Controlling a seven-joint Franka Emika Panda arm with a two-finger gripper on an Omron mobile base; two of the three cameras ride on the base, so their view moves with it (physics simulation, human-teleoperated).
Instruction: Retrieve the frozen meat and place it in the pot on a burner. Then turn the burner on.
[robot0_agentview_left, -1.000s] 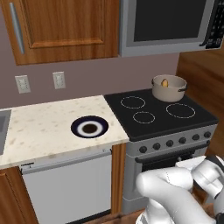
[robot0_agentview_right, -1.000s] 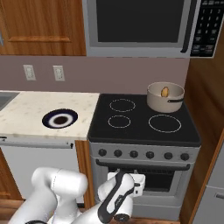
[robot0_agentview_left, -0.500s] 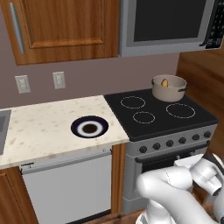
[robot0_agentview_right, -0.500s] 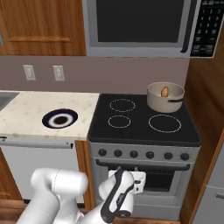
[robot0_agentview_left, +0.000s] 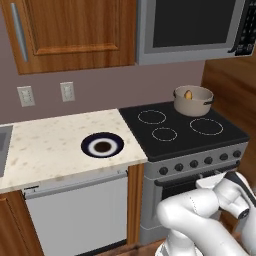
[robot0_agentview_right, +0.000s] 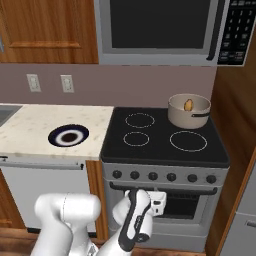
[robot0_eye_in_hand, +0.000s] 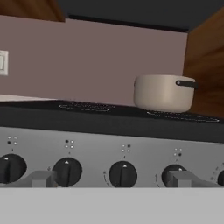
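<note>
The frozen meat (robot0_agentview_right: 188, 105) already lies in the pot (robot0_agentview_right: 188, 111) on the stove's rear right burner. The gripper (robot0_agentview_right: 156, 201) hangs low before the knobs (robot0_eye_in_hand: 123, 173), jaws wide apart, holding nothing. Next: find the correct knob & turn it.

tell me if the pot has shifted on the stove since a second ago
No. The pot sits on the back right burner with the frozen meat inside, in the same spot against the stove and the microwave above as before.
</note>
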